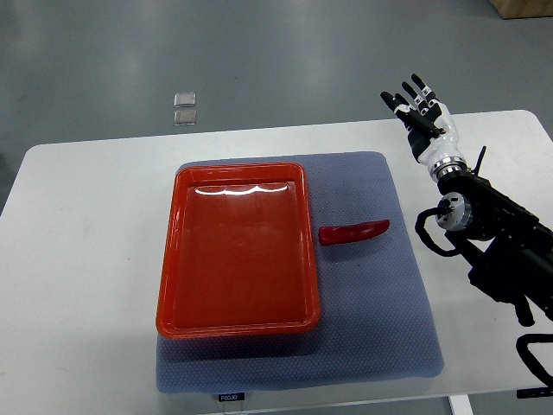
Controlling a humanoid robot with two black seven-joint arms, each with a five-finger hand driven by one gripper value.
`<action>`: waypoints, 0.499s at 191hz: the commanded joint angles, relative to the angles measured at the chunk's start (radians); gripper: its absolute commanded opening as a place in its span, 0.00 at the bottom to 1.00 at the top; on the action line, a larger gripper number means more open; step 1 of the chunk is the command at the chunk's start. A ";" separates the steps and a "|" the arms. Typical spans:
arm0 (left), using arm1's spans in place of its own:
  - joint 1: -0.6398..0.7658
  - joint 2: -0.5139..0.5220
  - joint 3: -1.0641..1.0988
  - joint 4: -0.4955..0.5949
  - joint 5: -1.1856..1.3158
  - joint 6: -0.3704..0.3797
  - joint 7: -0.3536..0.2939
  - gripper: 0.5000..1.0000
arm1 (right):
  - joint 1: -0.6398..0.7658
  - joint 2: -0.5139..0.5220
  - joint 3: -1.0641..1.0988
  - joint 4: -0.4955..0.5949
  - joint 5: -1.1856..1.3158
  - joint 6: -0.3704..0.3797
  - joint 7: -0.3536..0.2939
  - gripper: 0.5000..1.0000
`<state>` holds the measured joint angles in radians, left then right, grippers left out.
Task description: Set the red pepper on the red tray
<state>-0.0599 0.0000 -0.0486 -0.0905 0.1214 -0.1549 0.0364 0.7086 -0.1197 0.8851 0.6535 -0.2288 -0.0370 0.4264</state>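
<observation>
A white table (pixel 86 259) fills most of the view, with grey floor beyond its far edge. On the table lies a blue-grey mat (pixel 380 328), reaching from the middle toward the near edge. The red tray (pixel 168 259) sits on the left part of the mat, its left rim just over the mat's edge, and nothing lies inside it. The right arm (pixel 497 233), black with cabling, comes in from the right edge and stretches toward the far right corner of the table. It ends in the right hand (pixel 423 117), white and black, raised at the far edge of the table with its fingers (pixel 406 97) spread apart and released, grasping nothing. The hand is well apart from the tray. The red pepper (pixel 354 232) lies on the mat just beside the tray's right rim, not touching it, its stem end toward the tray and its tip pointing right. On the floor beyond the table sit two small clear squares (pixel 184 108), one behind the other
</observation>
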 commanded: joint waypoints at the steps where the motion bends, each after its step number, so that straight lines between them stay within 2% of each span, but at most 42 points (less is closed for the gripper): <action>1: 0.000 0.000 0.001 0.000 0.000 0.000 0.000 1.00 | 0.000 0.000 0.000 0.000 0.000 0.000 0.000 0.83; 95: 0.000 0.000 0.003 0.005 0.001 0.000 0.002 1.00 | 0.011 -0.002 0.000 0.000 0.000 0.000 0.000 0.83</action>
<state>-0.0599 0.0000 -0.0467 -0.0908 0.1229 -0.1540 0.0395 0.7112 -0.1225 0.8851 0.6535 -0.2286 -0.0363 0.4264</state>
